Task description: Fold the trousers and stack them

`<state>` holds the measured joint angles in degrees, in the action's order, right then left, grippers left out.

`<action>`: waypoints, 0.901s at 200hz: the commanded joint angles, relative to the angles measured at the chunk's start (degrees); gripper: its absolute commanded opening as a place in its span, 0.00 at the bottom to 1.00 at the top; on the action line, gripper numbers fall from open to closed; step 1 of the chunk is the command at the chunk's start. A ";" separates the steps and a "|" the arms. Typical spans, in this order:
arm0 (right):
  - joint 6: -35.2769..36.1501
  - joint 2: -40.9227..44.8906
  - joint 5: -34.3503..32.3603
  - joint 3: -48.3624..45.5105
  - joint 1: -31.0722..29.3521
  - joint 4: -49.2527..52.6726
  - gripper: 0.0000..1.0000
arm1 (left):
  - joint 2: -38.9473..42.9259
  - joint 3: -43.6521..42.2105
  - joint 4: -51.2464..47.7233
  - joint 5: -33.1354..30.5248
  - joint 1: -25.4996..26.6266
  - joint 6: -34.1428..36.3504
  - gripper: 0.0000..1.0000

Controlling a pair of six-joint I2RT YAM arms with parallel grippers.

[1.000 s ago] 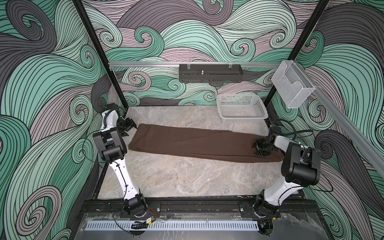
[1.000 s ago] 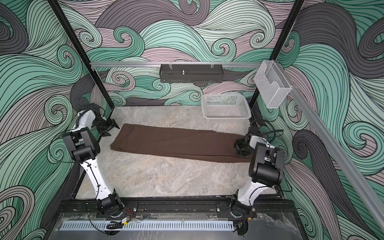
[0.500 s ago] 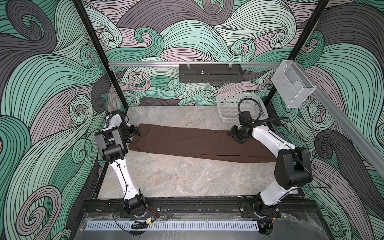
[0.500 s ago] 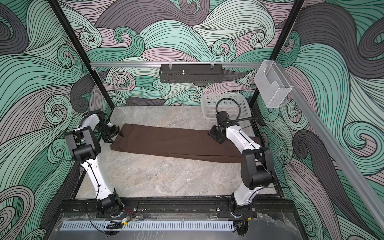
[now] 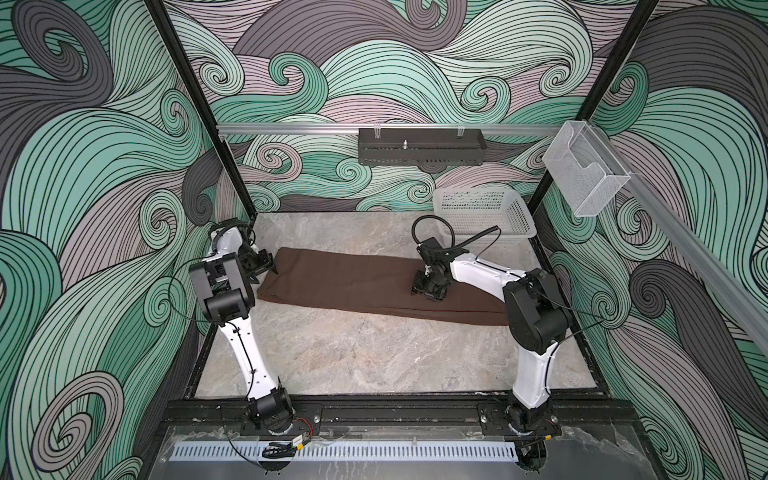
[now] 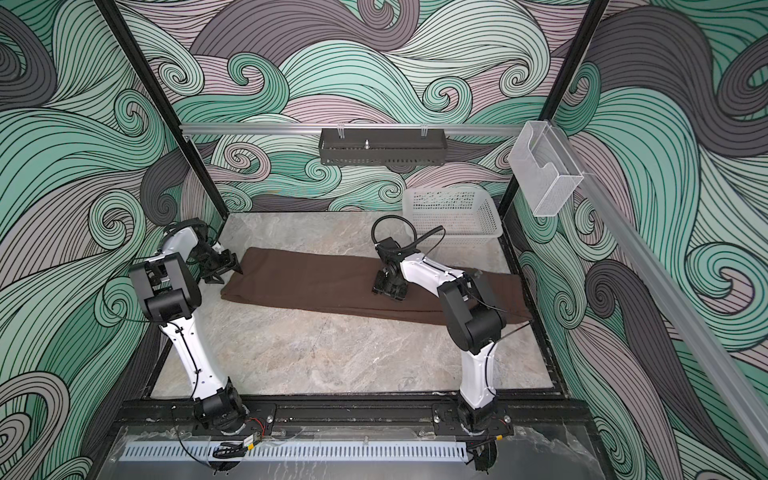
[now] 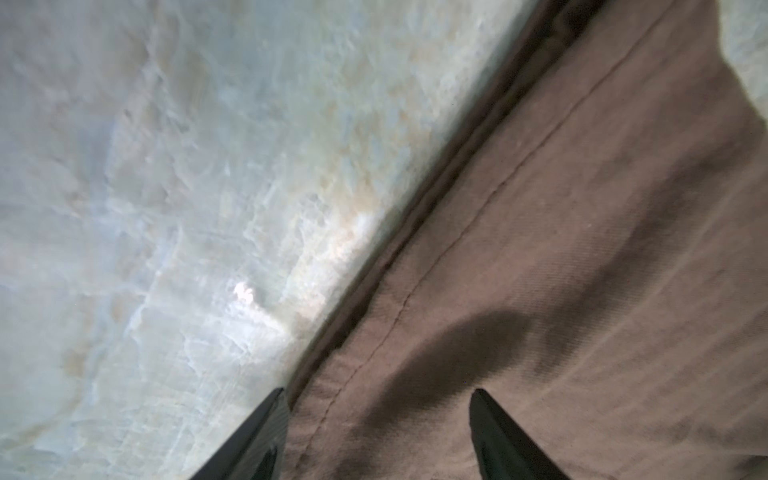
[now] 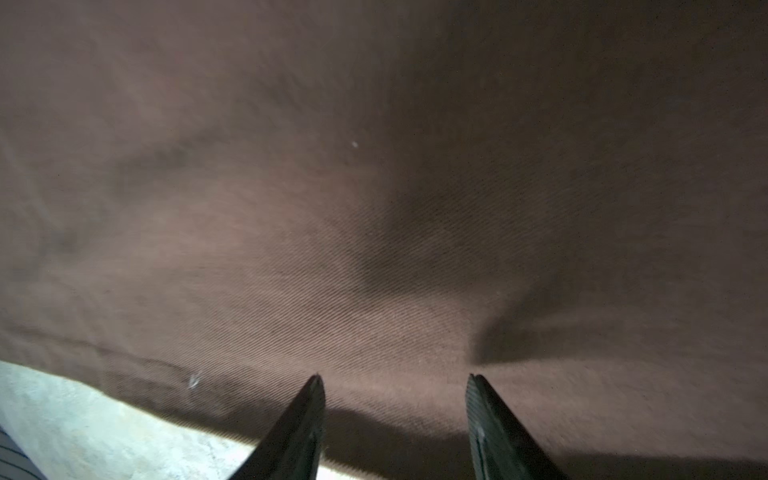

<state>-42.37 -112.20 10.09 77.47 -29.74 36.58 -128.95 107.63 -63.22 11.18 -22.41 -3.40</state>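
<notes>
We log the right gripper swung from the 3 o'clock trouser end to mid-leg, jaws apart, gripping nothing. The left gripper has edged onto the 9 o'clock hem, jaws wide. The brown trousers lie flat across the marble tabletop. A white mesh basket sits at 1 o'clock. The walls are swirl-patterned.
</notes>
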 commanded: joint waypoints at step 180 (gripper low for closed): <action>-0.52 -2.46 1.43 0.11 -0.76 -0.54 0.53 | 3.03 -1.62 0.72 -5.76 5.25 0.02 0.00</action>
<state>-42.57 -113.95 10.96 77.71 -30.00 36.12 -131.87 107.42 -66.00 11.14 -16.60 -1.32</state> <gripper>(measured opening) 0.527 0.065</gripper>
